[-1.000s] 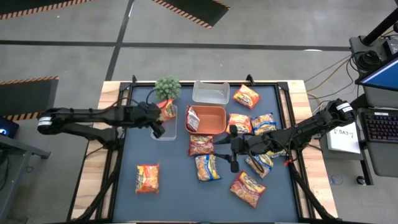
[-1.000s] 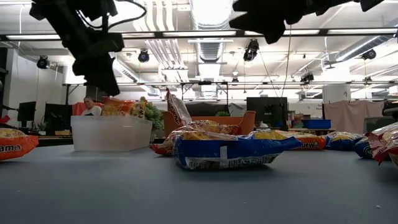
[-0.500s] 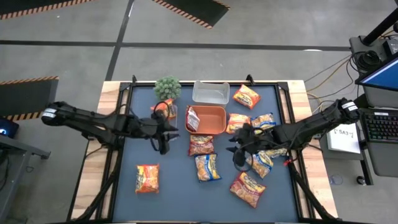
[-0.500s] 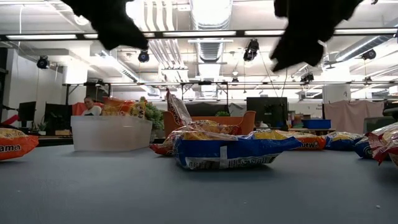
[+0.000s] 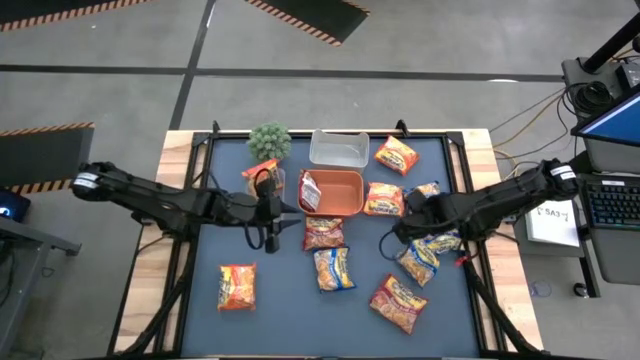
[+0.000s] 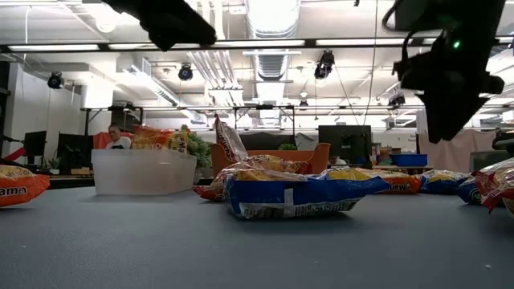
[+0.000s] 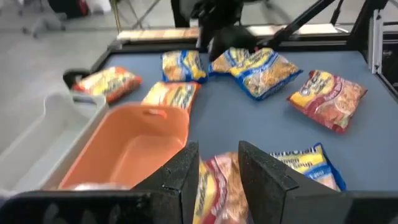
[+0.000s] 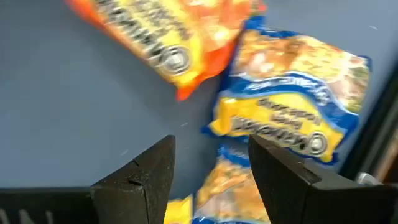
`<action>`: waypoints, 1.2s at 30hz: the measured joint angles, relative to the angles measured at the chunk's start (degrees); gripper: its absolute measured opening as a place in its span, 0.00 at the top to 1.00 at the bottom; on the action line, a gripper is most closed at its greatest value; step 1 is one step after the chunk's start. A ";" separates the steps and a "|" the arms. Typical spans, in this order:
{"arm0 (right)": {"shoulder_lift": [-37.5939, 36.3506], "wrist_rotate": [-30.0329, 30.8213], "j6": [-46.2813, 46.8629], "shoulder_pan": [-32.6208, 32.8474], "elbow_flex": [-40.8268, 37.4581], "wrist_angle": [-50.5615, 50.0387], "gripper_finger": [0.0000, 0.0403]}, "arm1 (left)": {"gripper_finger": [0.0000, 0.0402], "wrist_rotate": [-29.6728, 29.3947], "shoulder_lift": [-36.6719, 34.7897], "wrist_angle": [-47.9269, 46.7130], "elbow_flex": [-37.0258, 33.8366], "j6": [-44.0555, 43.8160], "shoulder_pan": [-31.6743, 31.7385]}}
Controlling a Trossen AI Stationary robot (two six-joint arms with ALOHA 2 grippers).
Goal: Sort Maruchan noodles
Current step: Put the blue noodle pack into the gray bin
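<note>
Maruchan noodles packets lie scattered flat on the dark mat: a red one, a blue-and-yellow one, an orange one and several more toward the right. One red packet leans in the orange tray. An orange packet sits in a clear tub. My left gripper hovers open beside that tub, facing the red packet. My right gripper is open and tipped down above blue-and-yellow packets.
A second clear tub stands at the far edge, with a small green plant to its left. Bare mat lies along the near edge and at the near left around the orange packet. Wooden table borders run down both sides.
My left gripper has left the clear tub, risen and swung toward the table's right, turning level toward the tray. My right gripper has moved toward the table's right edge, dropped lower and tipped from nearly level to pointing down. No packet has moved.
</note>
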 joint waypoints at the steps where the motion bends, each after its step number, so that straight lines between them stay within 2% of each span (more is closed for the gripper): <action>1: -0.02 0.10 -0.05 -1.28 -0.47 0.29 0.52 | 0.77 0.00 0.41 1.06 0.00 1.18 0.00; 7: 0.01 1.00 -2.73 -7.39 -4.27 4.53 0.52 | 0.77 -2.82 1.96 5.36 0.04 5.48 0.00; 13: 0.01 0.43 -4.37 -8.37 -8.54 14.48 0.52 | 0.77 -7.38 1.97 5.37 0.04 6.98 0.00; 25: -0.13 2.24 -0.62 -8.30 -15.17 19.47 0.52 | 0.77 -7.49 1.97 6.54 0.04 7.79 0.07; 36: -0.03 6.14 -0.30 -8.32 -15.91 21.07 0.52 | 0.77 -7.50 1.95 10.21 -0.01 8.59 0.07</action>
